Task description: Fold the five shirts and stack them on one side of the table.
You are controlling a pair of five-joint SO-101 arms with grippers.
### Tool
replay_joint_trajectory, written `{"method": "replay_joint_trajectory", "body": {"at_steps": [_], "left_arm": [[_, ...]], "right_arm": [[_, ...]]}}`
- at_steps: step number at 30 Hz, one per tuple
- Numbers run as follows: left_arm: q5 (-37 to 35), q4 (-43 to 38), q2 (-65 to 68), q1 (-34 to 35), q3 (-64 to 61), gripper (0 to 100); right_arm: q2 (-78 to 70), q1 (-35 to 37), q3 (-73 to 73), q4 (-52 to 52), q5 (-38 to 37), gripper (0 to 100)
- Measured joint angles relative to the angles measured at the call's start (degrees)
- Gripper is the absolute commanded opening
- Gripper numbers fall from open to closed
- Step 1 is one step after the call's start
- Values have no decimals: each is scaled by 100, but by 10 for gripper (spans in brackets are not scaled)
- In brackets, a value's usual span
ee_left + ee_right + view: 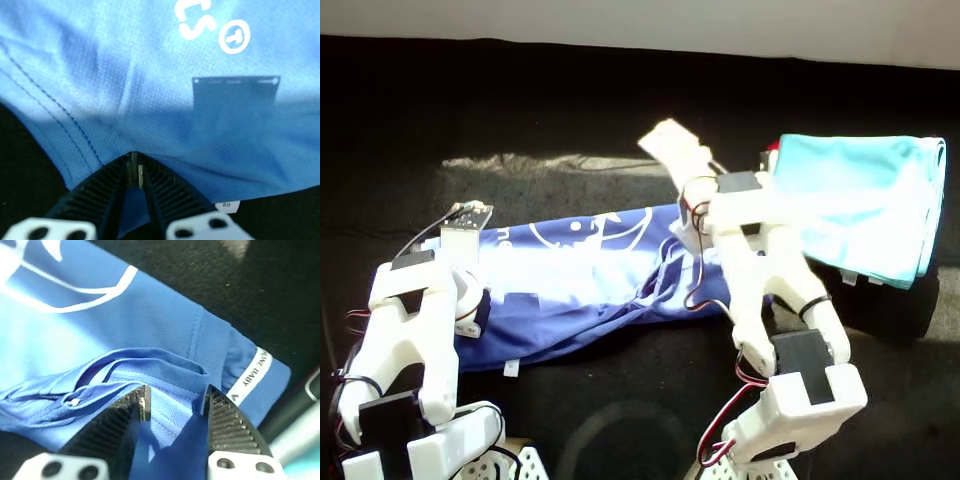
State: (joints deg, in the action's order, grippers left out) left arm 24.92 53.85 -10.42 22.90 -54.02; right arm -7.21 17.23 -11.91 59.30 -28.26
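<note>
Blue shirt [590, 270]: lay stretched lengthwise across the black worktop [520, 100], between the two arms, bunched into a ridge along its middle.
Left gripper [134, 161]: sat at the shirt's left end; jaws were closed together, pinching the stitched edge of the blue fabric.
Right gripper [175, 402]: sat over the shirt's opposite end, near the neck label [252, 375]; jaws stood parted, with a raised fold of blue cloth between them.
Turquoise shirt [860, 200]: lay folded at the far right side of the worktop.
White print [595, 230]: was partly lost in the folds.
Hidden: the right arm covered the blue shirt's right end in the high view; whether further shirts lay under the turquoise one could not be determined.
</note>
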Motion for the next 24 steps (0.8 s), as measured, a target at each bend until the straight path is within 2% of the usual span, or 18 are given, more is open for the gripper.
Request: {"method": "replay_joint_trajectory", "body": {"at_steps": [3, 6, 12, 19, 24], "left_arm": [[0, 0, 0, 0, 0, 9], [0, 0, 0, 0, 0, 9], [0, 0, 0, 0, 0, 9], [0, 0, 0, 0, 0, 9], [0, 0, 0, 0, 0, 9]], "right_arm": [[9, -193, 237, 0, 422, 157], [176, -316, 246, 123, 519, 7], [967, -167, -387, 457, 527, 7], [1565, 756, -1864, 466, 527, 7], [1582, 1081, -2435, -281, 554, 7]]}}
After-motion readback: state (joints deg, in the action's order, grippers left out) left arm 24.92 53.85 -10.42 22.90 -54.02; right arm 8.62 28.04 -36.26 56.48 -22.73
